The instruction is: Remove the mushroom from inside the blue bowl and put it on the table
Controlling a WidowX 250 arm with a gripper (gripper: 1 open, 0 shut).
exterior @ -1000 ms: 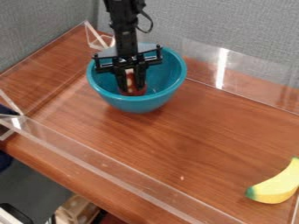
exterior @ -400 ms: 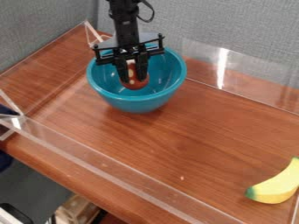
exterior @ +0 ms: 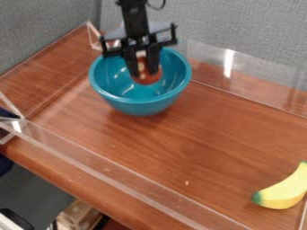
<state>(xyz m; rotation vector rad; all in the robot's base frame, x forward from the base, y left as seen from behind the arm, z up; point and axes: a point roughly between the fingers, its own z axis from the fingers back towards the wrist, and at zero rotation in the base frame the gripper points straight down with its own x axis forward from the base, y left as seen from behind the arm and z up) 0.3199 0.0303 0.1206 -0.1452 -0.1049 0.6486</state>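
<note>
Small toy mushroom (exterior: 146, 72), reddish-brown rounded cap, pale stem barely visible: it sits pinched between the fingers of the black robot gripper (exterior: 145, 65), fingers closed on it. It hangs above the interior of the round, glossy teal-blue plastic bowl (exterior: 140, 83), roughly at rim height, clear of the bowl floor. Detail of the mushroom is blurred.

Change against the frame one second ago: the gripper then reached deep into the bowl with the mushroom low near the bottom; now gripper and mushroom are higher, the black crossbar well above the rim. Bowl position on the reddish-brown polished wooden table (exterior: 180, 135) is unchanged. Yellow toy banana (exterior: 283, 189) is unchanged at the near right corner.

Count: one mushroom, one bowl, one banana, one gripper. Clear acrylic walls (exterior: 240, 70) border the tabletop.
</note>
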